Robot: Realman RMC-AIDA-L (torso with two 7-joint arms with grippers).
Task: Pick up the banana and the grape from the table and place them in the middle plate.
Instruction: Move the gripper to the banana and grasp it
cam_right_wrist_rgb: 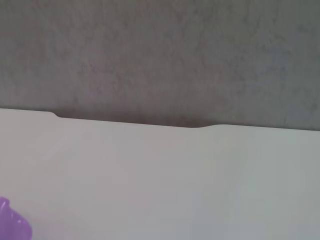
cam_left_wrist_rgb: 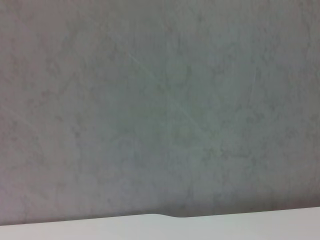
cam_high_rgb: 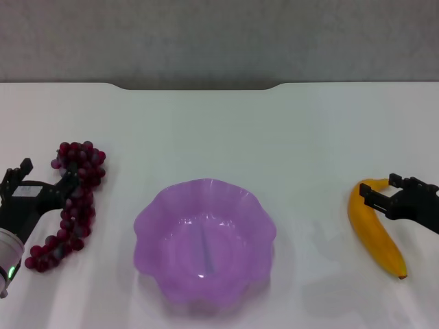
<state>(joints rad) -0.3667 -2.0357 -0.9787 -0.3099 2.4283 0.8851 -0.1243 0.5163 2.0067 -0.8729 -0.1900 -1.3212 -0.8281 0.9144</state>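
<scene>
Fruit not yet moved: purple plate empty, grapes to its left, banana to its right, both on the table. Left gripper hovers beside the grapes with spread fingers; right gripper, likewise parted, reaches the banana's top, gripping nothing. Both pickups and placements remain.

On the white desk, a purple plate sits at lower centre. At left, the left gripper has its jaws spread beside the grapes. At right, the right gripper's jaws hover near the banana.

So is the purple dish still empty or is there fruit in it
Empty. The middle plate holds nothing; the grape and the banana lie on the table.
</scene>
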